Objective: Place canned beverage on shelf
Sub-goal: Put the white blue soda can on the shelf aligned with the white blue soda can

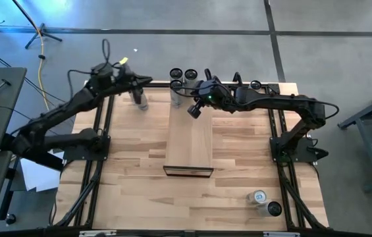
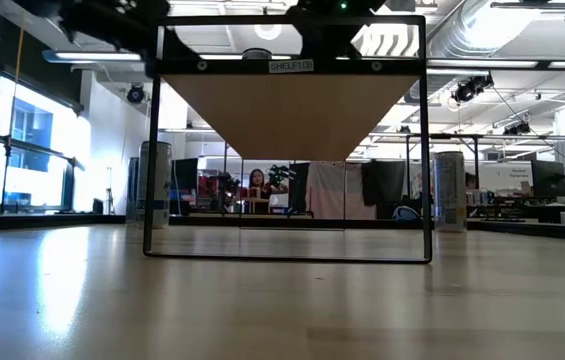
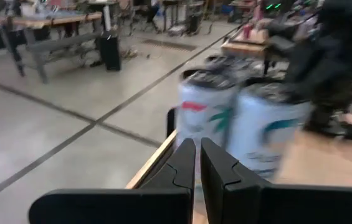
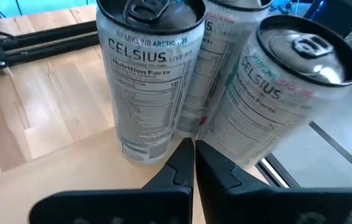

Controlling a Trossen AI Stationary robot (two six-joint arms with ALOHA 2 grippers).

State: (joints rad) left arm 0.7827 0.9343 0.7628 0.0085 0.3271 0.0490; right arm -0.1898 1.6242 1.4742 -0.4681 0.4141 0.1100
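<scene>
The shelf [image 1: 189, 141] is a long pale board raised over the middle of the table; the low view shows its frame [image 2: 287, 140] end-on. Three silver cans [image 4: 147, 81] [image 4: 213, 62] [image 4: 281, 87] stand upright in a cluster at its far end [image 1: 180, 82]. My right gripper [image 1: 194, 108] [image 4: 194, 155] hovers shut just short of them, above the board, holding nothing. My left gripper [image 1: 147, 81] [image 3: 197, 162] is shut and empty at the table's far edge, pointing toward the cluster [image 3: 225, 124]. Another can [image 1: 139, 99] stands on the table under the left arm.
Two more cans [image 1: 259, 197] [image 1: 272, 209] sit near the table's front right corner. The low view shows two cans [image 2: 155, 185] left of the shelf frame and one [image 2: 449, 190] right of it. Black rails [image 1: 103, 131] [image 1: 279, 131] run along both table sides.
</scene>
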